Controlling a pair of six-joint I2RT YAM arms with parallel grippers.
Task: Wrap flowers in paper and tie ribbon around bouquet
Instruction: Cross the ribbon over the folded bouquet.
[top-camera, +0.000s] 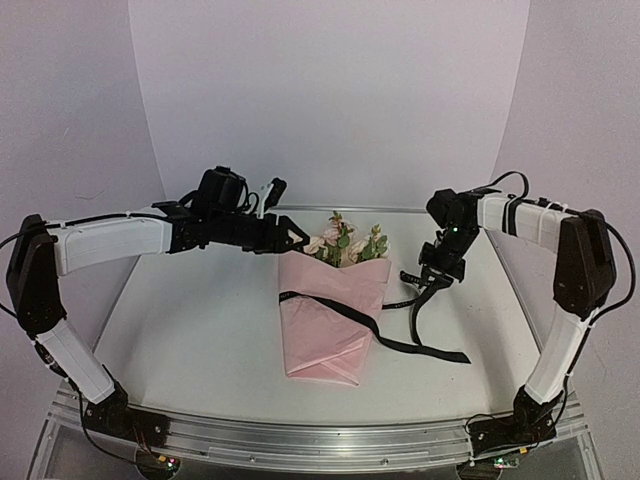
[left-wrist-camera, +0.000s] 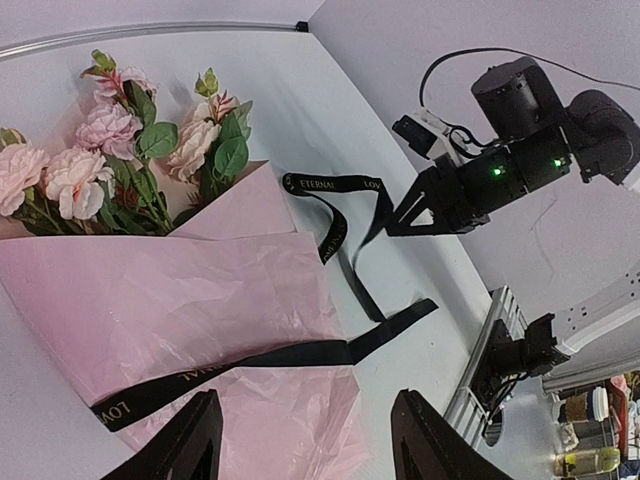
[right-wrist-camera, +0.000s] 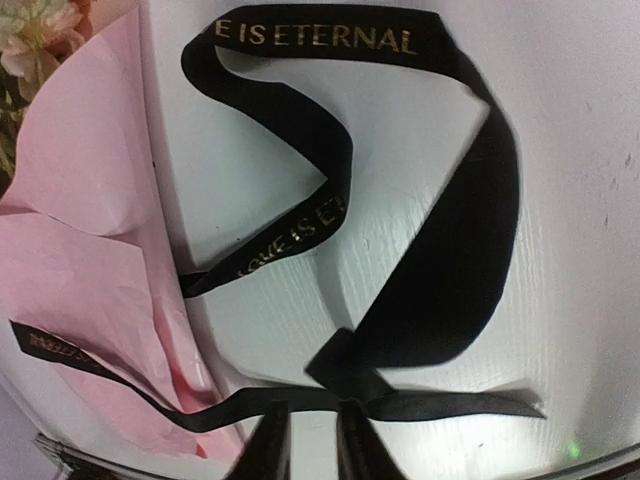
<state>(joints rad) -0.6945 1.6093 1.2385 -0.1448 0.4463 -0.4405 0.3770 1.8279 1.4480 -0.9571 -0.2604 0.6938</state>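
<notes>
The bouquet lies mid-table: pink paper (top-camera: 320, 335) folded into a cone around the flowers (top-camera: 345, 243), blooms pointing away from me. The black ribbon (top-camera: 330, 305) crosses the paper and trails off to the right. A loop of it rises to my right gripper (top-camera: 428, 288). In the right wrist view that gripper (right-wrist-camera: 313, 445) shows a narrow gap with the ribbon running across between its fingertips. A fold of the ribbon (right-wrist-camera: 440, 270) rests at the right fingertip. My left gripper (top-camera: 293, 235) hovers open above the paper (left-wrist-camera: 150, 290), nothing in it (left-wrist-camera: 305, 440).
The white table (top-camera: 200, 340) ends at a metal rail (top-camera: 300, 440) along the near edge, where both arm bases are bolted. Pale backdrop walls close in the back and sides. The ribbon's free tail (top-camera: 450, 355) lies flat on the table to the right of the cone.
</notes>
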